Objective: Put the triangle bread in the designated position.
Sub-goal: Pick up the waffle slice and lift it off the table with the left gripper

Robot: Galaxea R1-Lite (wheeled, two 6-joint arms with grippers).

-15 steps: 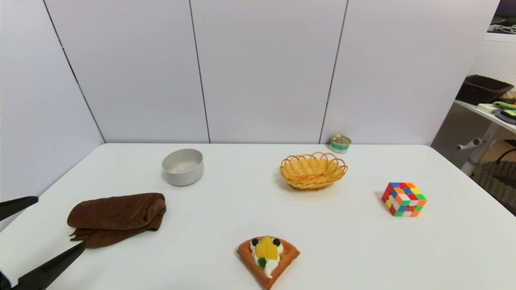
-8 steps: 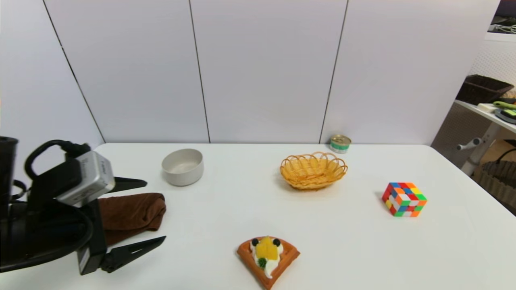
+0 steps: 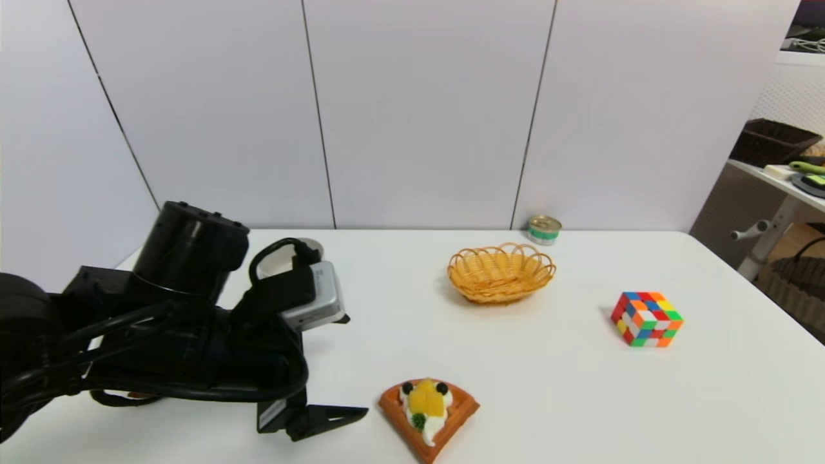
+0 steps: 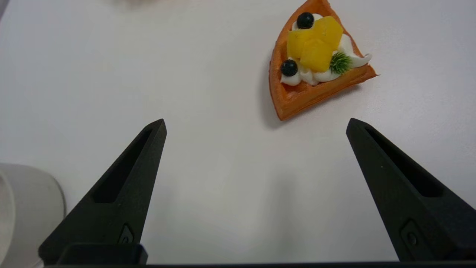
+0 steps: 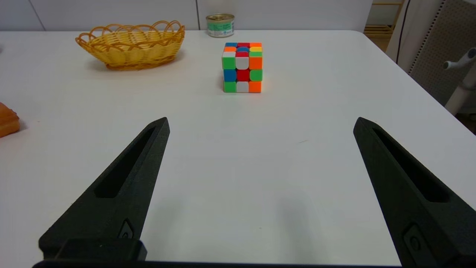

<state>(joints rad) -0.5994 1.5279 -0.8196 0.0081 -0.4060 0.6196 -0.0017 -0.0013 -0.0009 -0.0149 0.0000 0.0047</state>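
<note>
left wrist view: left gripper (image 4: 256, 124) spread wide just short of the triangle bread (image 4: 316, 59), probably hovering above the table (image 4: 111, 74).

Yellow woven basket (image 3: 501, 273), green-labelled tin (image 3: 544, 230) behind, colour cube (image 3: 646, 319) rightward.

Triangle bread (image 3: 428, 415) front centre, basket (image 3: 501, 272) behind, cube (image 3: 646, 319) right, can (image 3: 544, 230) perhaps rearmost.
</note>
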